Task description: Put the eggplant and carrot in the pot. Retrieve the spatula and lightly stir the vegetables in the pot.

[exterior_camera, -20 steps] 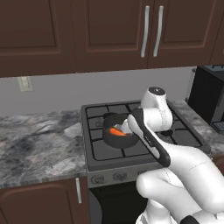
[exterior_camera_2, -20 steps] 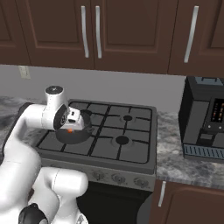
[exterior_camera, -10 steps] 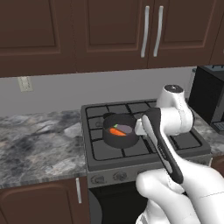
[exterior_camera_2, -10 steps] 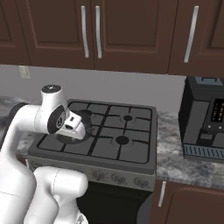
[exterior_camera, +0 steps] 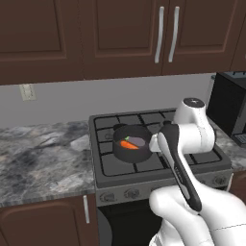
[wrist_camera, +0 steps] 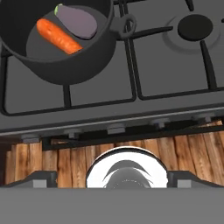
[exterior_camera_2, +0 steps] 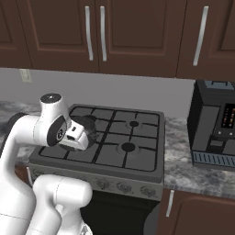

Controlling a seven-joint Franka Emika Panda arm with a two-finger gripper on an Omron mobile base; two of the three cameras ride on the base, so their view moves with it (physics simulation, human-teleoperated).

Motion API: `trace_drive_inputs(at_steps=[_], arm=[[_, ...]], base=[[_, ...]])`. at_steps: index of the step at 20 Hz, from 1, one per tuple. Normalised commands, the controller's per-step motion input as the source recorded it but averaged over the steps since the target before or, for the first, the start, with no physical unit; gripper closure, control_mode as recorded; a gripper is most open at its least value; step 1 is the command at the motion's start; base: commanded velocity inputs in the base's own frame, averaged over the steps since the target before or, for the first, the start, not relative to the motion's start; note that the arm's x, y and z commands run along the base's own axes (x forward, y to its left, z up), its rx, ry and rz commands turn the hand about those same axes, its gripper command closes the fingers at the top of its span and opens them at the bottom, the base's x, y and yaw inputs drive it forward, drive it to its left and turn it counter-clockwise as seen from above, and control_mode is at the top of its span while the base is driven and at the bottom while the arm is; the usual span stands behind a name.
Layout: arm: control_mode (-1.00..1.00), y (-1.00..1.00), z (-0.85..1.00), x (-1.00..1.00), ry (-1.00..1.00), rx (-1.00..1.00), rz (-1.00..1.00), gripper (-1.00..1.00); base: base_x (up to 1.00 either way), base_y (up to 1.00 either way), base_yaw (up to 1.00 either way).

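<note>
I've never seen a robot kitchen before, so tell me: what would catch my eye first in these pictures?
Probably the bright orange carrot and the purple eggplant, lying side by side inside the dark pot on the stove's front left burner. Next, the big white robot arm, which rises in front of the stove and bends over its front edge. A black coffee machine stands on the counter to the right.

The pot (wrist_camera: 65,48) is running off the hand view's top-left edge. In the right base view the arm is covering most of the pot (exterior_camera_2: 90,125), hiding the vegetables inside.
</note>
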Motion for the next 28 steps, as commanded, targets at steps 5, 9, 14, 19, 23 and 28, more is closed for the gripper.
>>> trace_drive_inputs(at_steps=[5,9,14,19,23,28], arm=[[1.0,0.0,0.0,0.0,0.0,0.0,0.0,-1.0],[1.0,0.0,0.0,0.0,0.0,0.0,0.0,-1.0],[1.0,0.0,0.0,0.0,0.0,0.0,0.0,-1.0],[1.0,0.0,0.0,0.0,0.0,0.0,0.0,-1.0],[1.0,0.0,0.0,0.0,0.0,0.0,0.0,-1.0],[1.0,0.0,0.0,0.0,0.0,0.0,0.0,-1.0]], base=[[-0.2,-0.06,-0.06],[-0.72,-0.09,-0.23],[-0.34,-0.7,-0.27],[-0.15,-1.0,-0.25],[0.04,-1.0,-0.15],[0.5,-0.95,-0.1]])
